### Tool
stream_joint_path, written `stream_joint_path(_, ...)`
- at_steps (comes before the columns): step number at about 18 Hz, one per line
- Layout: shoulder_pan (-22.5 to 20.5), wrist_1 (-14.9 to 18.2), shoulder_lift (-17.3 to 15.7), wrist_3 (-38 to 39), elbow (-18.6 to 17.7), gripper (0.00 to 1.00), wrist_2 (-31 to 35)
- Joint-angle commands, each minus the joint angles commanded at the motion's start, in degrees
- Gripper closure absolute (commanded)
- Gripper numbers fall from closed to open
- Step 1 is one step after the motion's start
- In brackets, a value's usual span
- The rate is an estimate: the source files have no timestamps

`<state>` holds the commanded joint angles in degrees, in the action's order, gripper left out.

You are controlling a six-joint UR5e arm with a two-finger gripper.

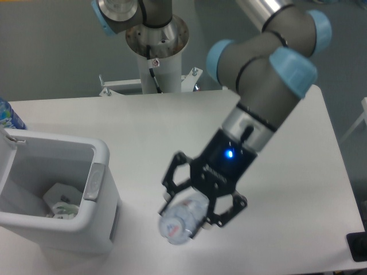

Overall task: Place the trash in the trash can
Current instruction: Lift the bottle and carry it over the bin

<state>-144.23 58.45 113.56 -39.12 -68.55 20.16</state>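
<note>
Gripper [192, 212]: its jaws are clamped on the bottle [182, 220], one on each side.
Bottle: clear plastic with a bit of red on it. It is held up in the air above the surface [143, 132], with its end toward the camera.
Trash can [97, 166]: a white box at the left edge of the surface, with a grey handle [94, 182] on the side that faces the arm. It is near the bottle, but they do not touch.
Wrapper [62, 211]: small, white and green, down in the bottom of the trash can.
Arm [269, 74]: grey with blue caps, reaching down from the top right.
</note>
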Motion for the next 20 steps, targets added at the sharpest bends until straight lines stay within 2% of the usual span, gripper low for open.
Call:
stream_joint_path(7, 1.32, 0.0, -1.85, 5.45, -0.09, 0.71, -13.29)
stream_joint_path(17, 8.61, -0.96, -1.68, 5.55, -1.84, 0.7, -13.48)
stream_joint_path(20, 10.28, -4.55, -1.76, 5.11, -4.82, 0.68, -13.3)
